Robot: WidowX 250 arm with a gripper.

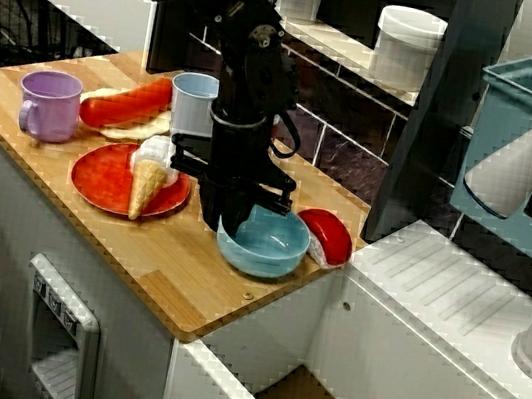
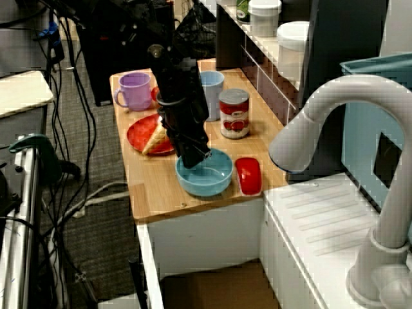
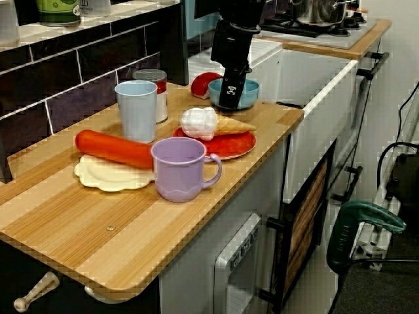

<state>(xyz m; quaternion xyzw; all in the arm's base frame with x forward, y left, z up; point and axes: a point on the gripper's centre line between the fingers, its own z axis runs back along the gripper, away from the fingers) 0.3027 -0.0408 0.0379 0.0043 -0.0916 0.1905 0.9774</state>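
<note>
My black gripper (image 1: 225,219) points straight down at the left rim of a light blue bowl (image 1: 268,249) that rests on the wooden counter (image 1: 158,274). In the view from the sink side the fingertips (image 2: 195,156) sit right at the bowl (image 2: 209,177) rim, one seemingly inside it. Seen along the counter, the gripper (image 3: 229,99) hides the bowl's (image 3: 247,91) near edge. How wide the jaws stand around the rim is hidden. A red rounded toy (image 1: 331,236) lies against the bowl's right side.
Left of the gripper is a red plate (image 1: 97,181) with a toy ice cream cone (image 1: 150,179). Behind stand a pale blue cup (image 1: 193,99), a purple mug (image 1: 50,105), an orange carrot-like toy (image 1: 124,102) and a tin can (image 2: 234,113). The counter edge and sink (image 1: 434,287) lie right.
</note>
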